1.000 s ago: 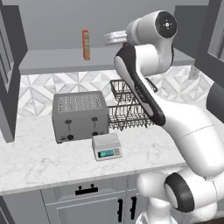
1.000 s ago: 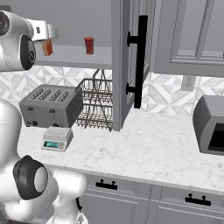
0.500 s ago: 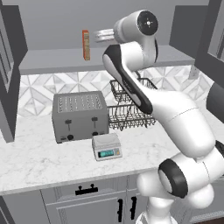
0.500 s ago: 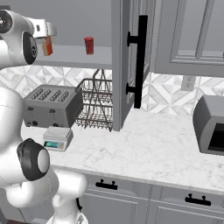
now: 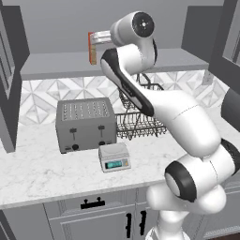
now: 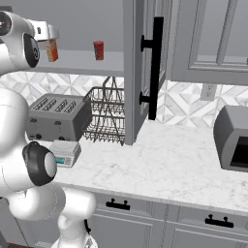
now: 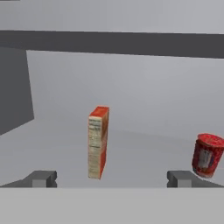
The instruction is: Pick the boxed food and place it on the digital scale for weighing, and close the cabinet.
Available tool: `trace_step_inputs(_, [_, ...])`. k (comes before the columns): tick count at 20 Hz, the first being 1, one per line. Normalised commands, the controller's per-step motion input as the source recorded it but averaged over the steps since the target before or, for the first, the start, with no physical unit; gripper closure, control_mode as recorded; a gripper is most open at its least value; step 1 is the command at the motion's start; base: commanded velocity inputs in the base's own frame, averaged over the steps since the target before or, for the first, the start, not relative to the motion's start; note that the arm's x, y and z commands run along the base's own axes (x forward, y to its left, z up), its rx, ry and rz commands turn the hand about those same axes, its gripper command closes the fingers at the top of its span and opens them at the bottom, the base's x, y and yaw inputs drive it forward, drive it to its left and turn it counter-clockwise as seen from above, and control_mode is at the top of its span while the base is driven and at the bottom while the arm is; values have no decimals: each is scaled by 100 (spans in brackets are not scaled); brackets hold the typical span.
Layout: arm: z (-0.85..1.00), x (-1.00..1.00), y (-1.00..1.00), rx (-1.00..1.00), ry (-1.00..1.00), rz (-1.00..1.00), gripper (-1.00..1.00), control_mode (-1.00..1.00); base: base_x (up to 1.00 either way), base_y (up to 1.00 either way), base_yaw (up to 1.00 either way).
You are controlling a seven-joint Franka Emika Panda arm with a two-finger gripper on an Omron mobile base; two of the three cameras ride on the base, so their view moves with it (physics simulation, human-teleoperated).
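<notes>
Reaching into the cabinet shelf
The gripper (image 7: 111, 178), jaws spread wide, faces the upright boxed food (image 7: 98, 142), which stands straight ahead between its fingertips.

— Item colours? 
— Boxed food (image 7: 98, 142): orange-red, pale printed side. Can (image 7: 207, 155): red. Toaster (image 5: 86, 124): grey. 
— Surfaces? 
— Counter (image 6: 184, 169): white marble, grey veining. Cabinet (image 6: 145, 63): grey, black handles.

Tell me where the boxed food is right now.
The boxed food stands upright on the open cabinet's shelf, above the toaster. In the hand view it is centred ahead of the open end effector, red can to its right.
</notes>
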Motion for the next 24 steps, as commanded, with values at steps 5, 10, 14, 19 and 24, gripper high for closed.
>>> trace_step_inputs(5, [-1,23,24,1,5,0,-100,-100,0,0,0])
trace_step_inputs(10, [-4,21,22,0,0,0,-100,-100,0,0,0])
trace_step_inputs(14, [-1,20,23,0,0,0,-100,-100,0,0,0])
trace_step_inputs(19, [-8,22,12,1,0,0,-100,-100,0,0,0])
trace_step_inputs(24, [-11,40,13,2,0,0,-100,-100,0,0,0])
